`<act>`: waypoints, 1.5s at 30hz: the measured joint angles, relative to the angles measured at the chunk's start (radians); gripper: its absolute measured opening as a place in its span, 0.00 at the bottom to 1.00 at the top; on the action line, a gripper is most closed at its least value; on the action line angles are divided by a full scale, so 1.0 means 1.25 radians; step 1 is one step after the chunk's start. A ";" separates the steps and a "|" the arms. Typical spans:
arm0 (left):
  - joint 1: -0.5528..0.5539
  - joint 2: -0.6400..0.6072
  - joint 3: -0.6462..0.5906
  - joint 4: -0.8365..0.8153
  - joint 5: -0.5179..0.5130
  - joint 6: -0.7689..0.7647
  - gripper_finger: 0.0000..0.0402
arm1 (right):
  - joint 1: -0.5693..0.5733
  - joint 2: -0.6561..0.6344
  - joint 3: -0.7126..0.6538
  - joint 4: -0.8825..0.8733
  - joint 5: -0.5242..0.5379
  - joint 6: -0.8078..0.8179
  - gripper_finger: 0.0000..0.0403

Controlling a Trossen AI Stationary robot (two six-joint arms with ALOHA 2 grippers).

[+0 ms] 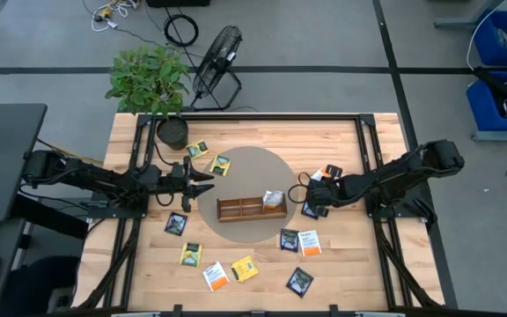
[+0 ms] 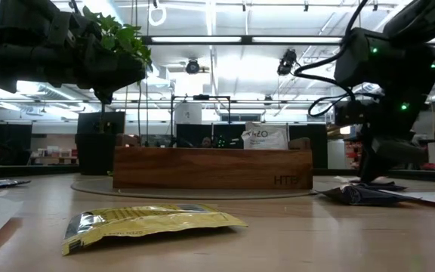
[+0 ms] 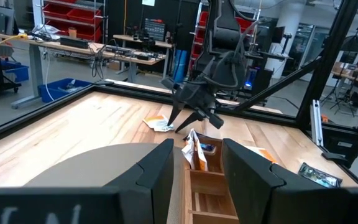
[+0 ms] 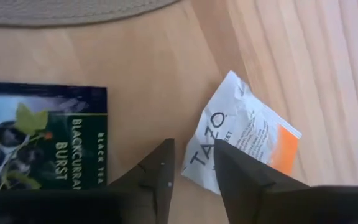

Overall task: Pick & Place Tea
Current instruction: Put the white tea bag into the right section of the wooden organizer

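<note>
My right gripper (image 4: 194, 174) is open and points steeply down, close over the table to the right of the brown tray (image 1: 252, 208). A white-and-orange tea sachet (image 4: 244, 134) lies flat on the wood, one corner between the fingers. A black sachet (image 4: 42, 140) lies flat beside it. One white sachet (image 1: 273, 199) stands in the tray's right end. My left gripper (image 3: 196, 177) hovers level and open, left of the tray, with nothing between its fingers. My right gripper comes slanting down onto the white-and-orange sachet's printed edge (image 4: 205, 149). One finger (image 4: 241, 177) covers that edge and the other (image 4: 157, 171) stands on bare wood beside it. Whether either finger touches the sachet, I cannot tell. The sachet lies flat.
The tray sits on a round grey mat (image 1: 236, 172). Several more sachets lie toward the near edge (image 1: 236, 269) and at the far left (image 1: 208, 157). A black pot (image 1: 172, 132) stands at the far left corner. Black frame rails (image 1: 372, 167) run along both sides.
</note>
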 joint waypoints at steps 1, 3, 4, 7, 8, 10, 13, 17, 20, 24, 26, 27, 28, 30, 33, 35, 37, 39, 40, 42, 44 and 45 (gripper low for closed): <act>0.000 0.000 0.000 0.000 0.000 0.000 0.35 | -0.006 0.000 0.000 0.000 -0.002 0.000 0.27; 0.000 0.000 0.000 0.000 0.000 -0.001 0.35 | -0.018 0.000 0.000 0.001 -0.006 0.000 0.22; 0.000 0.000 0.000 0.000 0.000 -0.002 0.35 | -0.024 0.000 0.000 0.002 -0.009 0.000 0.20; 0.000 0.000 0.000 0.000 0.000 -0.002 0.35 | -0.045 0.000 0.000 0.001 -0.018 0.002 0.14; 0.000 0.000 0.000 0.000 0.001 -0.002 0.35 | -0.055 0.000 0.000 0.001 -0.029 0.000 0.13; 0.000 0.000 0.000 0.000 0.001 -0.002 0.35 | -0.073 0.000 0.000 -0.001 -0.050 -0.002 0.09; 0.000 0.000 0.000 0.000 0.001 -0.002 0.35 | -0.078 0.000 0.000 0.002 -0.058 -0.011 0.03; 0.000 0.000 0.000 0.000 0.001 -0.002 0.35 | -0.078 -0.002 0.003 0.015 -0.058 -0.019 0.01; 0.000 0.000 0.000 0.000 0.001 -0.002 0.35 | -0.077 -0.019 0.018 -0.008 -0.054 -0.022 0.01; 0.000 0.000 0.000 0.002 0.001 -0.002 0.35 | -0.064 -0.074 0.050 -0.023 -0.020 -0.022 0.00; 0.000 0.000 0.000 0.005 0.001 -0.001 0.35 | -0.057 -0.101 0.058 -0.026 -0.021 -0.019 0.00; 0.000 0.000 0.000 0.005 0.001 -0.001 0.35 | -0.053 -0.111 0.062 -0.030 -0.020 -0.019 0.00; 0.000 0.000 0.000 0.005 0.001 -0.001 0.35 | -0.049 -0.123 0.066 -0.026 -0.018 -0.019 0.00; 0.000 0.000 0.000 0.004 0.001 0.000 0.35 | -0.044 -0.145 0.075 -0.021 -0.013 -0.019 0.00; 0.000 0.000 0.000 0.003 0.001 0.000 0.35 | -0.039 -0.168 0.078 -0.032 -0.013 -0.019 0.00; 0.000 0.000 0.000 0.002 0.001 0.005 0.35 | -0.035 -0.184 0.090 -0.031 -0.013 -0.025 0.00; 0.000 0.000 0.006 0.000 0.001 0.016 0.35 | -0.030 -0.198 0.105 -0.041 -0.006 -0.030 0.00; 0.000 0.000 0.020 0.001 0.002 0.024 0.35 | -0.023 -0.208 0.126 -0.049 -0.005 -0.039 0.00; 0.000 0.000 0.028 -0.002 0.002 0.031 0.35 | -0.019 -0.212 0.138 -0.049 -0.005 -0.040 0.00; 0.000 0.000 0.041 -0.020 0.002 0.047 0.35 | -0.008 -0.218 0.158 -0.049 -0.008 -0.054 0.00; 0.000 0.000 0.051 -0.028 0.002 0.054 0.35 | 0.007 -0.218 0.177 -0.055 -0.008 -0.062 0.00; 0.000 0.000 0.055 -0.031 0.002 0.055 0.35 | 0.014 -0.218 0.186 -0.056 -0.011 -0.068 0.00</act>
